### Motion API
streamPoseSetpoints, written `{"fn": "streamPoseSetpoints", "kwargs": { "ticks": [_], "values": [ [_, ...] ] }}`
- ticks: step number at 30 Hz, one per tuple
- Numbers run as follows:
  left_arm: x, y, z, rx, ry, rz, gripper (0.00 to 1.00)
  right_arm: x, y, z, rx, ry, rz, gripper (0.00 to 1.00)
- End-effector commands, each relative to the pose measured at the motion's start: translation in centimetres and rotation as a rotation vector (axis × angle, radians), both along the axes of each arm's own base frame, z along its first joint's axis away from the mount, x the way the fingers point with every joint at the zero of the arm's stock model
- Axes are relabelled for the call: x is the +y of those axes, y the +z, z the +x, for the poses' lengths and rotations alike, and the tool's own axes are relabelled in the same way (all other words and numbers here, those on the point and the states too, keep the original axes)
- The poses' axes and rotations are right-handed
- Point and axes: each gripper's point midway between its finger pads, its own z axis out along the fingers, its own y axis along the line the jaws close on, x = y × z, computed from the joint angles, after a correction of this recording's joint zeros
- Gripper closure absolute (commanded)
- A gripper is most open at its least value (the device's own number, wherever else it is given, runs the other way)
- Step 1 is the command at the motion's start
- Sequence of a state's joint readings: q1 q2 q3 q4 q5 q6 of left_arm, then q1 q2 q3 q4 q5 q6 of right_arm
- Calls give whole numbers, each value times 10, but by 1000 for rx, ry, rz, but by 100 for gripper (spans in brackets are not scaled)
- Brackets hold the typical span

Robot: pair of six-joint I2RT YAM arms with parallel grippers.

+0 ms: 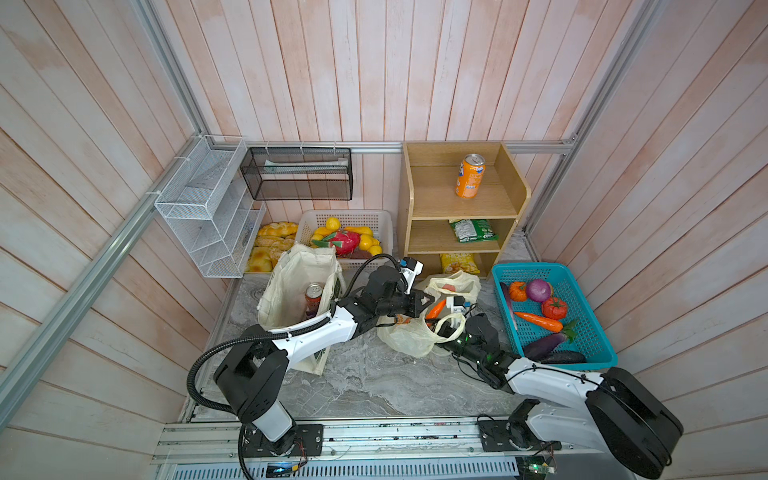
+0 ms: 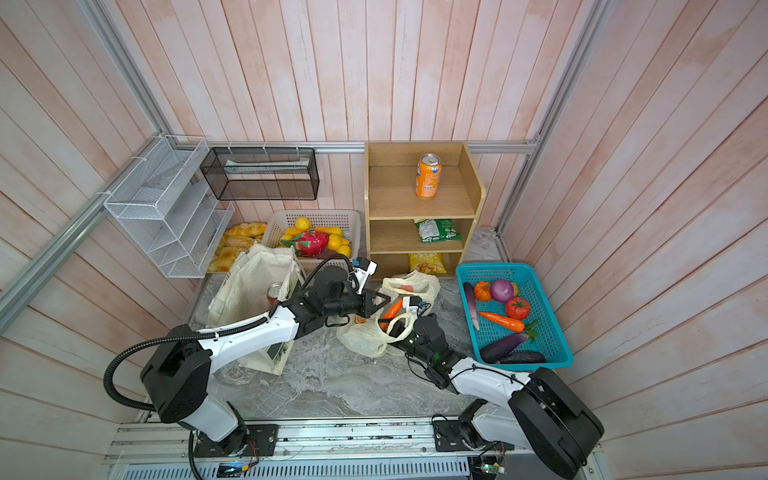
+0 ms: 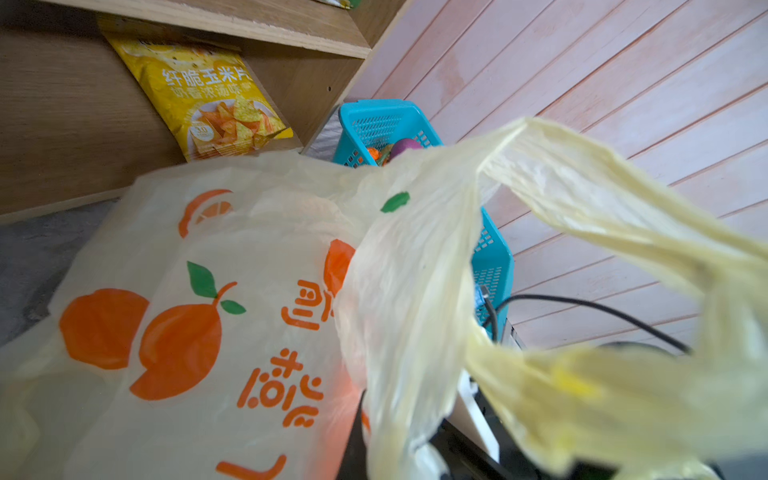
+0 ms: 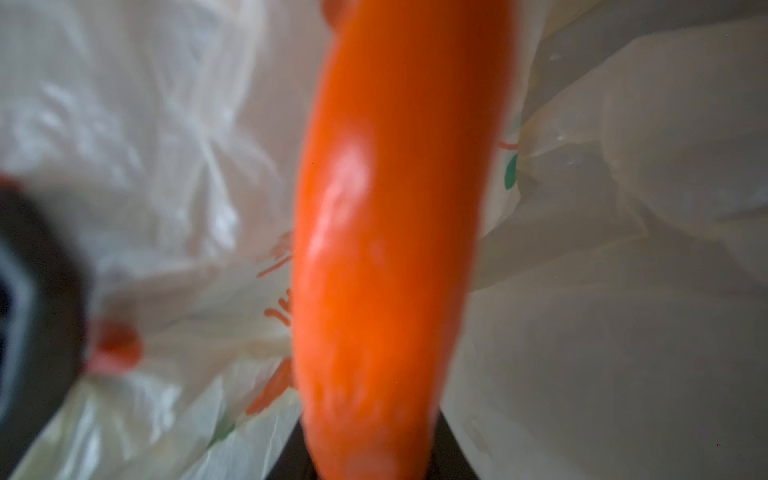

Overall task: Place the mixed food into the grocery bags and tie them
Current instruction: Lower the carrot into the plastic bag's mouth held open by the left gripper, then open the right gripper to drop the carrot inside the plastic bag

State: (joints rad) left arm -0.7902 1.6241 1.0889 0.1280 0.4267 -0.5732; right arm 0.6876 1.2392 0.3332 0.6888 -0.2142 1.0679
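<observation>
Left jaws are clenched on the rim of the thin pale-yellow orange-printed plastic bag (image 1: 409,338). Right jaws, inside its mouth, grasp an orange toy carrot (image 1: 436,309) that ends just beside the left jaws.

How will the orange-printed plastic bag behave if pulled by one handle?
Likely floppy: the plastic bag lies crumpled, so pulling would stretch the handle before the body follows. Probably light; it may slide on the smooth table. Once the carrot is in, it should slide less.
</observation>
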Motion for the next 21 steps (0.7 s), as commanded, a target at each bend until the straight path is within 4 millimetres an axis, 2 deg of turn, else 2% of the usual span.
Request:
{"fn": "streamPoseSetpoints", "kwargs": {
  "ticks": [1, 5, 7, 9, 12, 15, 21],
  "values": [
    [-12, 20, -11, -10, -63, -51, 100, 4, 14, 21, -58, -31, -7, 87],
    [-18, 20, -20, 8, -101, -66, 100, 8, 9, 33, -45, -24, -25, 78],
    [-18, 21, -21, 11, -102, -77, 100, 11, 7, 36, -35, 4, -33, 69],
    [-14, 23, -18, 5, -83, -88, 100, 12, 3, 37, -19, 23, -39, 54],
    [-2, 29, -10, 19, -41, -123, 100, 10, 2, 34, -7, 47, -50, 34],
    [16, 31, 2, 36, 14, -152, 100, 8, 7, 30, -4, 69, -70, 21],
    [39, 28, 16, 55, 89, -144, 100, 6, 22, 21, -3, 134, -112, 8]
  ]
}}
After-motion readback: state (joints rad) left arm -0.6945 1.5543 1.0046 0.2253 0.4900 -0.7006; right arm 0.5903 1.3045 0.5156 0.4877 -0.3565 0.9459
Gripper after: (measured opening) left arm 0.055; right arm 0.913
